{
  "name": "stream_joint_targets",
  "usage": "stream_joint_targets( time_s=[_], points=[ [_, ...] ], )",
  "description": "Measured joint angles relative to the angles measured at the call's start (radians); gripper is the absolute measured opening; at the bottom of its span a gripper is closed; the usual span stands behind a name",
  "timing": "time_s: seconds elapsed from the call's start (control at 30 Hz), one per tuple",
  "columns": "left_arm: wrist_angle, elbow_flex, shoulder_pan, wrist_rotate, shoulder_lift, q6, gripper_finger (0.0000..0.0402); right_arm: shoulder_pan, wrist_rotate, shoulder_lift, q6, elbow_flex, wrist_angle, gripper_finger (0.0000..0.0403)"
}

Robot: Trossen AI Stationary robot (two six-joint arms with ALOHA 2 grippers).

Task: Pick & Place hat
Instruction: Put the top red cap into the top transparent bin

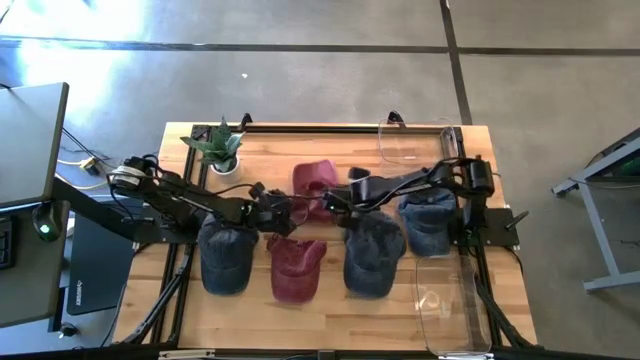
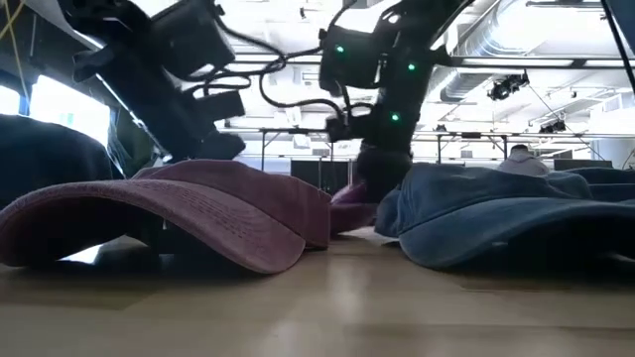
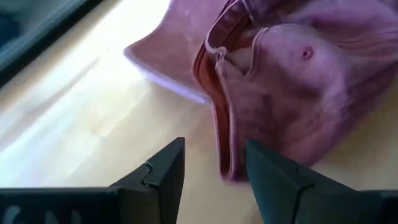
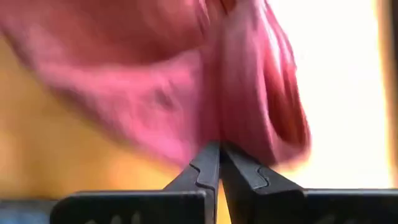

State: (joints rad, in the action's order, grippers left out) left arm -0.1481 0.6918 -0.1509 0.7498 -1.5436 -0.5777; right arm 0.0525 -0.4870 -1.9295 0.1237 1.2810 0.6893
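A pink hat [image 1: 318, 180] lies on the wooden table at the far middle, between my two grippers. My left gripper [image 1: 292, 212] comes at it from the left and is open. In the left wrist view its fingers [image 3: 214, 155] stand on either side of the hat's rim [image 3: 225, 163]. My right gripper [image 1: 332, 203] reaches in from the right, slanting down, and is shut. Its tips [image 4: 219, 146] are right at the hat's pink cloth [image 4: 155, 81]. My left gripper has the pink hat's rim [image 3: 225, 163] in the gap between its open fingers; I cannot tell whether either finger touches it. My right gripper's shut tips meet the hat's cloth [image 4: 239, 127], slanting down from the table's right. Whether any cloth is caught between them I cannot tell.
Several other hats lie along the near half: a dark blue one [image 1: 225, 255], a maroon one [image 1: 297, 268], a dark grey-blue one [image 1: 373, 255] and a blue one [image 1: 430, 222]. A potted plant [image 1: 222, 150] stands far left. Clear bins [image 1: 415, 140] [image 1: 445, 305] sit at the right.
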Motion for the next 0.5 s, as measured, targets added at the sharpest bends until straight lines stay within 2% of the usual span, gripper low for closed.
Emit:
stream_joint_targets(
  time_s=[0.1,0.23,0.3,0.37,0.5],
  points=[
    [0.016,0.0,-0.037,0.059,0.036,0.018,0.016,0.008,-0.057,0.018,-0.008,-0.008,0.072,0.0012],
    [0.032,0.029,-0.115,0.099,0.075,0.134,0.016,0.003,-0.022,0.078,-0.109,-0.005,0.054,0.0012],
    [0.044,0.044,-0.144,0.099,0.076,0.209,0.016,-0.005,0.077,0.106,-0.192,-0.005,0.039,0.0012],
    [0.063,0.049,-0.163,0.099,0.077,0.264,0.016,-0.013,0.22,0.124,-0.29,-0.01,-0.005,0.0012],
    [0.108,0.049,-0.16,0.085,0.042,0.292,0.016,-0.025,0.438,0.126,-0.402,-0.079,-0.166,0.0023]
  ],
)
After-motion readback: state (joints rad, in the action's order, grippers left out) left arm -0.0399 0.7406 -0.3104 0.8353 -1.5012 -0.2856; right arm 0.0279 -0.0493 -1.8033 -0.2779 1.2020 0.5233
